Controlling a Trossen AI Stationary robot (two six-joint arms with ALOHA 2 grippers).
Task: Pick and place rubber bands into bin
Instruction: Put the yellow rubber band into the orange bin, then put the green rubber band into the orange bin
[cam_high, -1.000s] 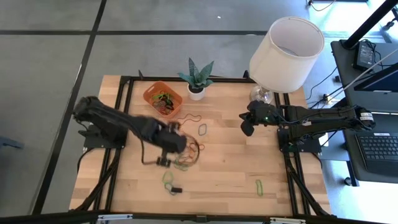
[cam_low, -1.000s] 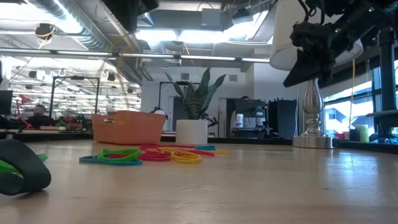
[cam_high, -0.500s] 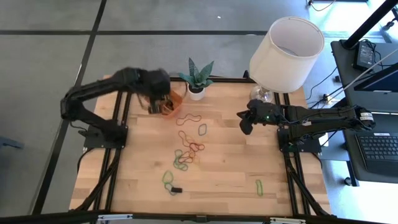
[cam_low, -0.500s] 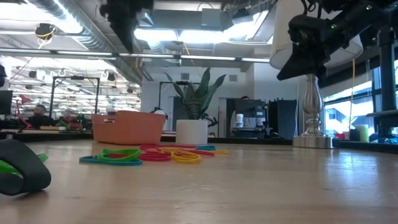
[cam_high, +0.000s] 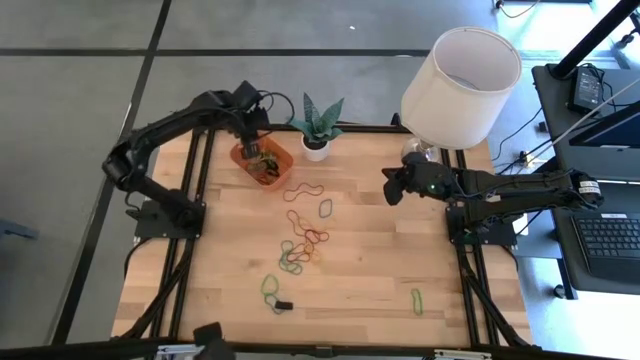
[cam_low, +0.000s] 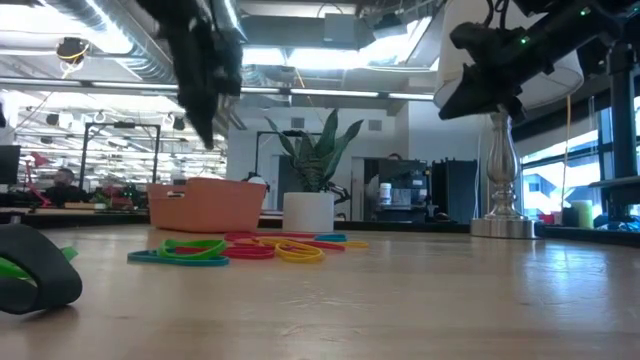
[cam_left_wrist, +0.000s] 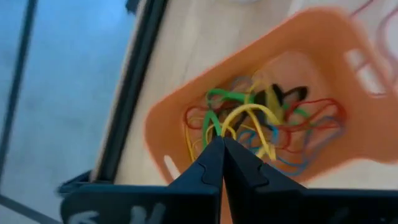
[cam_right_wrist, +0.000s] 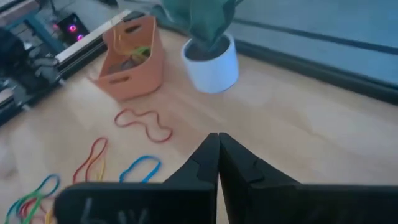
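Note:
The orange bin (cam_high: 262, 160) stands at the table's far left with several coloured rubber bands (cam_left_wrist: 273, 118) lying in it. My left gripper (cam_high: 254, 138) hangs right above the bin, shut on a yellow and a green band; in the low view it is a dark shape (cam_low: 205, 120) over the bin (cam_low: 205, 205). More bands lie loose on the wood: a mixed pile (cam_high: 300, 248), a red one (cam_high: 303, 190), a green one (cam_high: 270, 290). My right gripper (cam_high: 390, 188) waits shut in the air at the right, near the lamp, holding nothing. My left gripper pinches a yellow band (cam_left_wrist: 245, 112) and a green band (cam_left_wrist: 209, 115) between its two shut fingertips. The fingers come from above, pointing down into the bin. The loops spread out from the tips over the bands in the bin; whether they touch those I cannot tell.
A small plant in a white pot (cam_high: 316, 148) stands just right of the bin. A lamp with a white shade (cam_high: 460, 75) stands at the far right. A lone green band (cam_high: 416, 300) and a small black piece (cam_high: 284, 304) lie near the front edge.
My left gripper has swung, still shut, from the pile of bands in the table's middle toward the far left and now hangs over the bin, rolling its wrist on the way. My right gripper has tipped slightly but stays in its place.

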